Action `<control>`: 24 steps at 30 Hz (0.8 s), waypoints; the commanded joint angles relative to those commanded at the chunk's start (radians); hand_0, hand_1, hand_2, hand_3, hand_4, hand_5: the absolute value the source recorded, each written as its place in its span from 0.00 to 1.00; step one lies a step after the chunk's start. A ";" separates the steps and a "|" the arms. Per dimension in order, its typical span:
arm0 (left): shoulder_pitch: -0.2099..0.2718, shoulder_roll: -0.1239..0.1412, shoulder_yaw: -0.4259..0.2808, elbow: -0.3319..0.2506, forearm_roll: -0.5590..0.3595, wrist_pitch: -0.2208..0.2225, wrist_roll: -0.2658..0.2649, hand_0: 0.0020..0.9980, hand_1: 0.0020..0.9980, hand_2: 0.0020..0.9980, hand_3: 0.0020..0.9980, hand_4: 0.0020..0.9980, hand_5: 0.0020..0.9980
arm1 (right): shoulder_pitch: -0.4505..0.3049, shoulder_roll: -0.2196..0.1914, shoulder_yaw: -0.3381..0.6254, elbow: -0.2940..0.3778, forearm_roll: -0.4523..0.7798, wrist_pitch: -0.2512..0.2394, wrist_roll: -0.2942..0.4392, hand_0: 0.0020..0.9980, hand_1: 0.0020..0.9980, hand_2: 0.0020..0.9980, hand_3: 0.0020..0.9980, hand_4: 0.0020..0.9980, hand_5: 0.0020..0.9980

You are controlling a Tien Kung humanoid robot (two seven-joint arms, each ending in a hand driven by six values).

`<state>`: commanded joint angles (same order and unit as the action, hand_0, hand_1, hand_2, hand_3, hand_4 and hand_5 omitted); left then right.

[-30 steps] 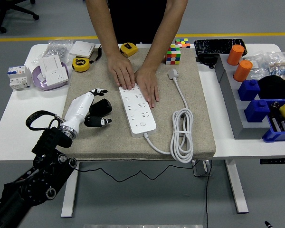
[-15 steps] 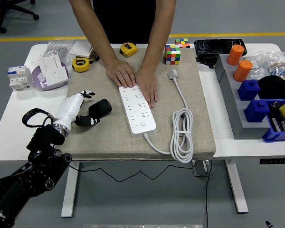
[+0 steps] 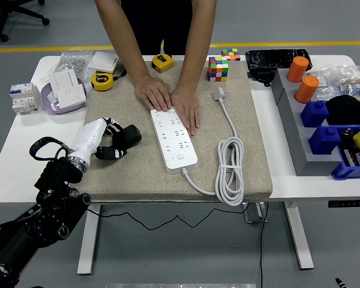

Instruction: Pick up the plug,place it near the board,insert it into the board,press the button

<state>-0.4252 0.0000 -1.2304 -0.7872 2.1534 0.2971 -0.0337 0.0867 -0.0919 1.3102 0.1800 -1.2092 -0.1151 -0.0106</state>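
- Plug (image 3: 126, 136): a small black block, rounded at the corners, lying on the beige mat (image 3: 138, 174) left of the board; its long axis looks to run from lower left to upper right, though the prong end cannot be made out.
- Left hand (image 3: 105, 141), white-shelled with black fingertips, lies against the plug's left side, fingers curled around it from above and below; whether they truly clamp it is not clear.
- Board (image 3: 174, 137) is a long white power strip with rows of sockets, its long axis running from the far side toward the near edge, tilted slightly right, button end nearest.
- White cable (image 3: 229, 171) leaves that near end and lies coiled to the right.
- Person's hands (image 3: 171, 99) press flat on the board's far end.
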 joint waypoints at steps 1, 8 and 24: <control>-0.003 0.000 0.001 0.002 0.000 0.000 0.000 0.53 0.59 0.57 0.59 0.98 0.04 | 0.001 0.000 0.001 0.000 -0.001 0.000 0.000 0.76 0.77 0.76 0.81 1.00 0.92; -0.010 0.000 0.003 0.009 -0.012 -0.018 0.002 0.54 0.62 0.58 0.61 1.00 0.08 | 0.002 -0.001 0.000 0.000 0.001 -0.001 0.000 0.76 0.77 0.76 0.81 1.00 0.92; -0.063 0.000 0.074 0.041 -0.109 -0.047 0.008 0.57 0.66 0.62 0.63 1.00 0.09 | 0.006 -0.001 -0.007 0.000 0.009 0.002 0.001 0.76 0.77 0.76 0.81 1.00 0.92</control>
<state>-0.4879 0.0000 -1.1567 -0.7457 2.0443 0.2504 -0.0260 0.0930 -0.0929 1.3034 0.1800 -1.1998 -0.1134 -0.0092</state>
